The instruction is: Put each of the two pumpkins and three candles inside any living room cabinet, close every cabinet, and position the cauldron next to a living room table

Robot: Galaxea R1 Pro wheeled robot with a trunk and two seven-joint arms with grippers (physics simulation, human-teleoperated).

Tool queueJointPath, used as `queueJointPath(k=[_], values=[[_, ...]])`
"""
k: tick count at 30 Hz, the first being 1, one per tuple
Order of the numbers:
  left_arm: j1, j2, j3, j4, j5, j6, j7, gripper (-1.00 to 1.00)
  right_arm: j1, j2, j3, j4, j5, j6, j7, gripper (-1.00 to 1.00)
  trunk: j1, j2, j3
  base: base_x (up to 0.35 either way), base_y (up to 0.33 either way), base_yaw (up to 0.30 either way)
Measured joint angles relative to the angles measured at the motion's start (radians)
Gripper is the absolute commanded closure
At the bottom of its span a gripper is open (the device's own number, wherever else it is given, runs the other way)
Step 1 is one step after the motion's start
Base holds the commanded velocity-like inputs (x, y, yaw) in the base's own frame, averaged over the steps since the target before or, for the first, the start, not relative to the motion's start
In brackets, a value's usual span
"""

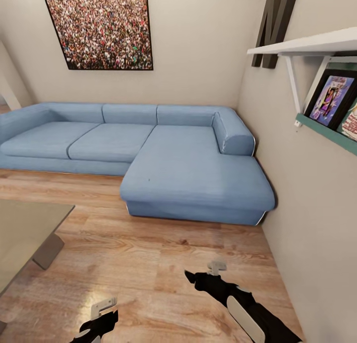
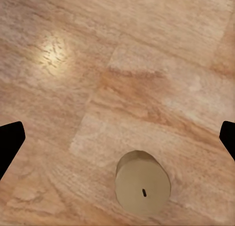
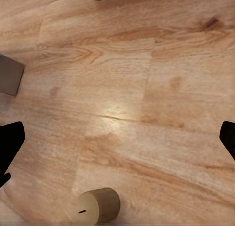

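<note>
Head view: sofa (image 1: 148,154) ahead, table (image 1: 25,229) left; candle (image 2: 142,183) below wide-apart left gripper (image 2: 117,138).

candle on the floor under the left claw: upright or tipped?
Upright, it seems. In the left wrist view the candle shows its round flat top with the wick at the centre, facing the camera, standing on the wood floor.

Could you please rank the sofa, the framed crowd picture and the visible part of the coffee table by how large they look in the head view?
1. Sofa, the largest by far.
2. Crowd picture.
3. Coffee table; it is cut off by the frame edge and nearer the camera, so its place against the picture is unsure.
</note>
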Motion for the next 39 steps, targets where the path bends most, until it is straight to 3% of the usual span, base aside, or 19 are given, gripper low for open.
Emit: queueJointPath(k=[12, 17, 21, 34, 39], values=[[0.000, -0.012, -0.018, 0.001, -0.004, 0.008, -0.006, -1.00, 0.000, -0.004, -0.001, 0.015, -0.001, -0.002, 0.023, -1.00, 0.046, -0.084, -0.038, 0.000, 0.000, 0.000], [0.000, -0.004, -0.024, 0.000, -0.004, 0.027, -0.132, -1.00, 0.000, -0.004, -0.002, 0.020, -0.001, -0.001, 0.069, -1.00, 0.065, -0.119, -0.053, 0.000, 0.000, 0.000], [0.000, 0.001, -0.027, 0.000, -0.004, 0.041, -0.165, -1.00, 0.000, -0.002, -0.005, 0.052, 0.001, -0.002, 0.109, -1.00, 0.081, -0.147, -0.066, 0.000, 0.000, 0.000], [0.000, 0.004, -0.026, -0.001, -0.003, 0.055, -0.171, -1.00, 0.000, 0.000, -0.006, 0.066, 0.003, -0.020, 0.116, -1.00, 0.130, -0.238, -0.107, 0.000, 0.000, 0.000], [0.000, 0.001, -0.028, 0.000, -0.004, 0.151, -0.170, -1.00, 0.000, 0.000, -0.006, 0.066, 0.003, -0.024, 0.116, -1.00, 0.150, -0.273, -0.122, 0.000, 0.000, 0.000]])
